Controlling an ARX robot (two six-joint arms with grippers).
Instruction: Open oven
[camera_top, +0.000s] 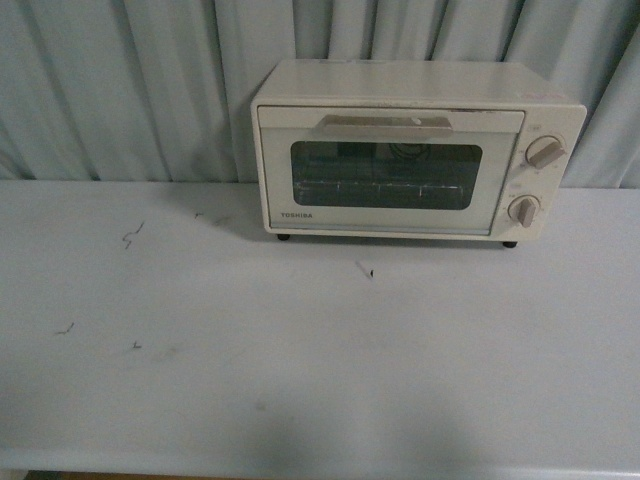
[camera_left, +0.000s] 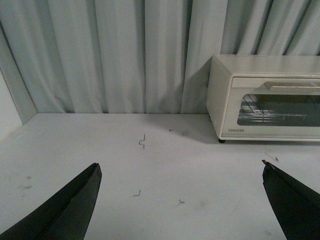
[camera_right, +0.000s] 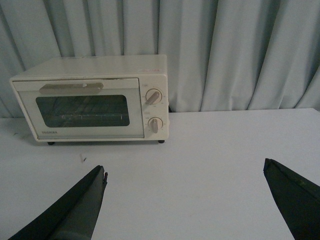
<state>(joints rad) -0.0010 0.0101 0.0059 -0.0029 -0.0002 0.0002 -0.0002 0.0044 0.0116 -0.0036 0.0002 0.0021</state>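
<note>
While the left gripper is seen with its dark fingers spread wide and nothing between them, the right gripper is found in the same state: fingers wide apart, nothing pinched. Bare table is seen beneath both. Just ahead of the left gripper, only small dark scuffs are noted on the surface. The oven is placed well ahead of both grippers and well apart from either: off toward the right arm's side from the left gripper, off toward the left arm's side from the right gripper. It is stood on black feet at the far edge of the table, close up to the pale pleated curtain; whether the curtain is touched cannot be told. The door is shut, upright, flush with the front face. The flat bar handle is mounted along the door's top edge, untouched. A wire rack is visible through the glass window. Two beige knobs are stacked one above the other on the panel beside the door, on the side nearer the right gripper.
</note>
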